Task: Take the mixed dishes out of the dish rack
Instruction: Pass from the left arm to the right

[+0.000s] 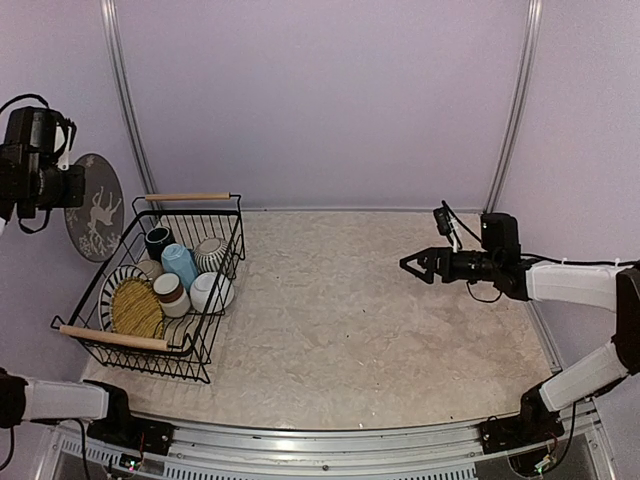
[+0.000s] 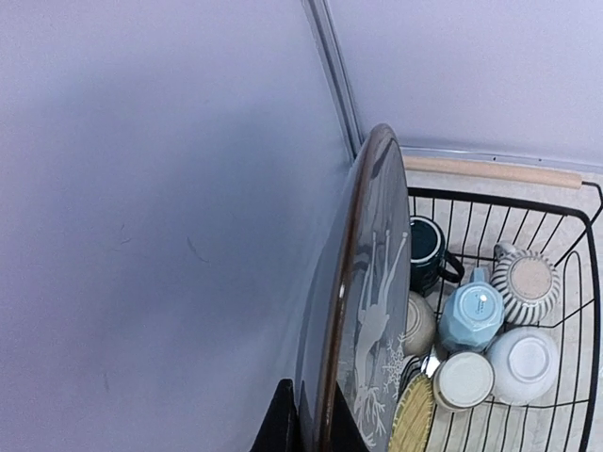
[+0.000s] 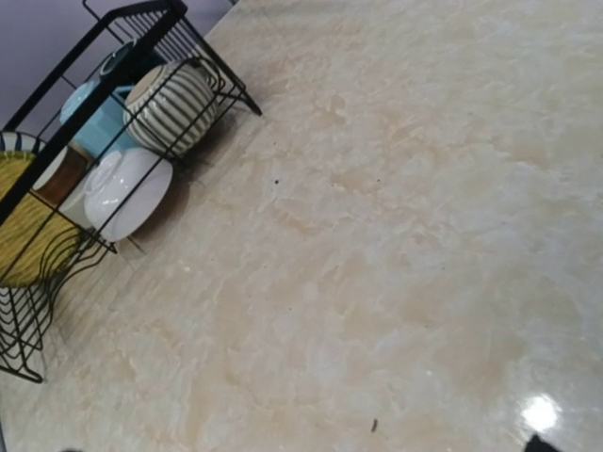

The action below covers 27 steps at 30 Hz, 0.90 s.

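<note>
**Top external view.** The left gripper [image 1: 66,188] is clenched on the rim of a dark grey plate [image 1: 94,207] with a white deer motif. The plate is held on edge in the air, just off the left far corner of the dish rack [image 1: 196,358] and clear of its wire. The right gripper [image 1: 415,264] hangs well to the right of the rack, jaws spread, holding nothing. The rack is black wire with flaring sides and two pale wooden handles [image 1: 186,197].

**Left wrist view.** The plate is seen nearly edge-on: thin, rigid and glossy, with a brown rim. In judgement it is glazed ceramic, brittle and slippery. The rim pinch gives little purchase, so the plate may swing if moved sharply.

Inside the rack below it are:
- a black mug [image 2: 426,247]
- a faceted light blue mug [image 2: 476,315]
- a grey-striped pot [image 2: 526,282]
- a white bowl [image 2: 524,363]
- a brown-white cup [image 2: 464,379]
- a yellow woven mat [image 2: 412,414]

Several stand base-up and packed close together. The crockery is probably best taken by a wall or rim. The mat looks light and flexible, so an edge pinch should do.

**Right wrist view.** The pot and the white bowl rest against the rack's right wall. Beyond that wall lies the polished, stone-patterned table [image 3: 396,235], a hard landing for glazed ware.
</note>
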{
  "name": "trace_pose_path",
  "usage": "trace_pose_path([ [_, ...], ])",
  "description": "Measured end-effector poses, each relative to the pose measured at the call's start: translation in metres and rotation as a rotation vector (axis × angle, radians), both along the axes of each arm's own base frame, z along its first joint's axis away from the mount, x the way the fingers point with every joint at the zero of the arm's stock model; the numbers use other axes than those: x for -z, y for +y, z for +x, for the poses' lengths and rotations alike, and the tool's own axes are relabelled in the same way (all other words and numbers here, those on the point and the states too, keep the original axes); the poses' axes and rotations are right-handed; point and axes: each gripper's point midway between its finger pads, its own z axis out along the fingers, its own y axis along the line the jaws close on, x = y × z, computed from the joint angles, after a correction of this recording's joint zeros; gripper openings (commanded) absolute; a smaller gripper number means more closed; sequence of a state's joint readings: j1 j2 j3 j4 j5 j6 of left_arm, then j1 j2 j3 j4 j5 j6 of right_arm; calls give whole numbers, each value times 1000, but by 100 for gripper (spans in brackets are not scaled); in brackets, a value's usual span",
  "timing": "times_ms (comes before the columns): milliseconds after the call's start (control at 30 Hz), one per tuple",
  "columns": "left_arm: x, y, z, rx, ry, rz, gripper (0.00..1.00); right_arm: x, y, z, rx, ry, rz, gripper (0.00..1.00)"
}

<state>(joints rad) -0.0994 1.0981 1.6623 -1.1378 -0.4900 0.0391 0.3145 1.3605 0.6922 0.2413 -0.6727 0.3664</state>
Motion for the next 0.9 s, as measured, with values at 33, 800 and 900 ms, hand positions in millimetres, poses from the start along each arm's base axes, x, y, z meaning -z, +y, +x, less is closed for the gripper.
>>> trace_pose_path([
  [33,-5,-2,2,1,-21,-19,0,0,4,1,-4,4,-4,100],
  [800,30,-139,96,333,-202,-964,0,-35,105,22,-113,156,232,100],
  [900,52,-171,111,399,-168,-1042,0,-54,115,27,-132,169,322,99],
])
